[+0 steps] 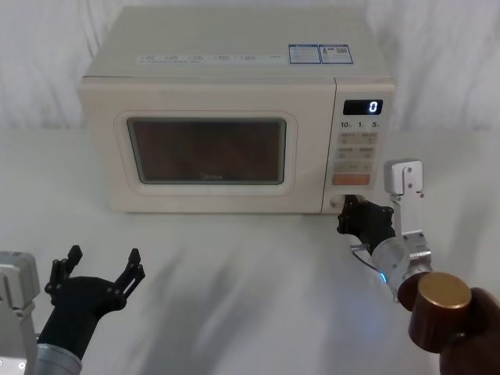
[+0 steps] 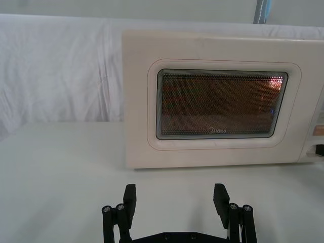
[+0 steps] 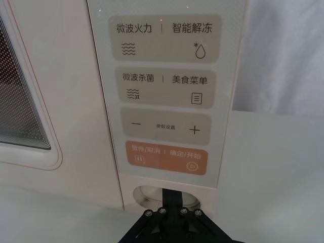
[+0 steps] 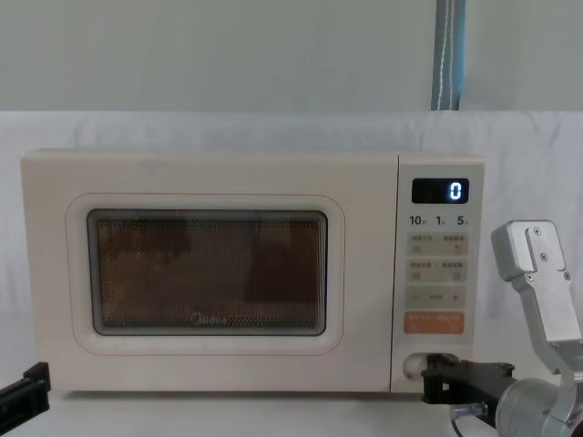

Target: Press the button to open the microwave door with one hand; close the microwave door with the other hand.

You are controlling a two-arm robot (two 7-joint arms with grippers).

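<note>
Pressing its tip into the button (image 3: 152, 196) at the foot of the keypad strip, the right pincer (image 1: 351, 215) has its claws drawn together to a single point. From the right wrist, that point sits inside the button's raised rim, just beneath the orange key (image 3: 166, 157). The chest view shows the same contact from the side, the claws level against the button (image 4: 416, 366).

On the robot's left, the left pincer (image 1: 100, 269) hovers low over the worktop (image 1: 250, 281) with its claws spread wide and nothing between them, well apart from the microwave (image 1: 234, 101). Bare worktop lies between it and the microwave door (image 1: 211, 101).

The door sits flush with the front of the microwave; its right edge runs straight alongside the keypad strip, with no gap to be seen in the head or chest views. From the left wrist, the door's mesh window (image 2: 221, 104) faces the spread claws squarely, with the logo at its lower edge. The display (image 4: 441, 190) reads "0".
</note>
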